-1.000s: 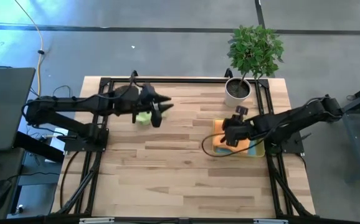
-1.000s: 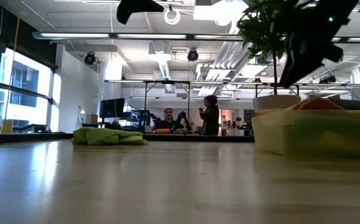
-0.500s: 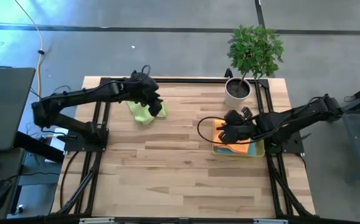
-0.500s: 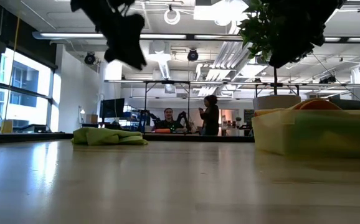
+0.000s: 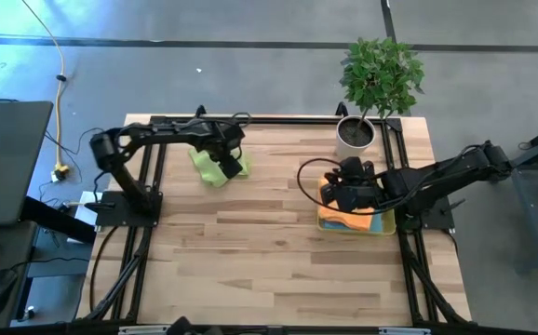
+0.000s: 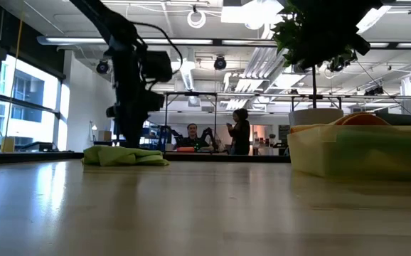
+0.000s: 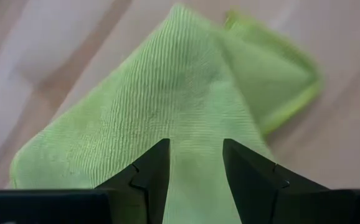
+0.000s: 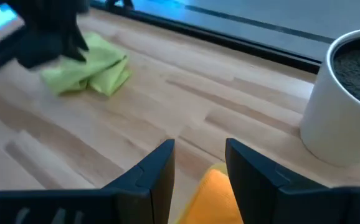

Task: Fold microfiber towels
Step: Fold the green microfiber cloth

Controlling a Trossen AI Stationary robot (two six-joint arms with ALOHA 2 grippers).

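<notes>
A lime green towel (image 5: 215, 166) lay crumpled on the wooden table (image 5: 269, 251), near the far edge on the left side. It was not flat. It was bunched up with a few soft folds, and one corner stuck out from the pile. Up close it was bright green, with tiny lines running across it and a slightly brighter edge.

The left gripper (image 7: 195, 163) was right above this towel, pointing down at it. Its two dark fingers (image 7: 149, 174) were apart, with green cloth showing in the gap. They were not squeezing anything. From the low camera the towel (image 6: 124, 156) looked like a small flat heap, with the left arm (image 6: 131, 85) standing over it.

More towels sat in a see-through bin (image 5: 381, 226) on the right side of the table, near the white plant pot (image 5: 355, 137). An orange towel (image 5: 355, 220) lay on top of that stack, with a blue one (image 5: 324, 190) showing beside it.

The right gripper (image 8: 198, 165) hung over the bin. Its fingers were apart too, and they held nothing. The orange towel showed just under them.

Far behind the table, two people (image 6: 237, 131) were in the room.
</notes>
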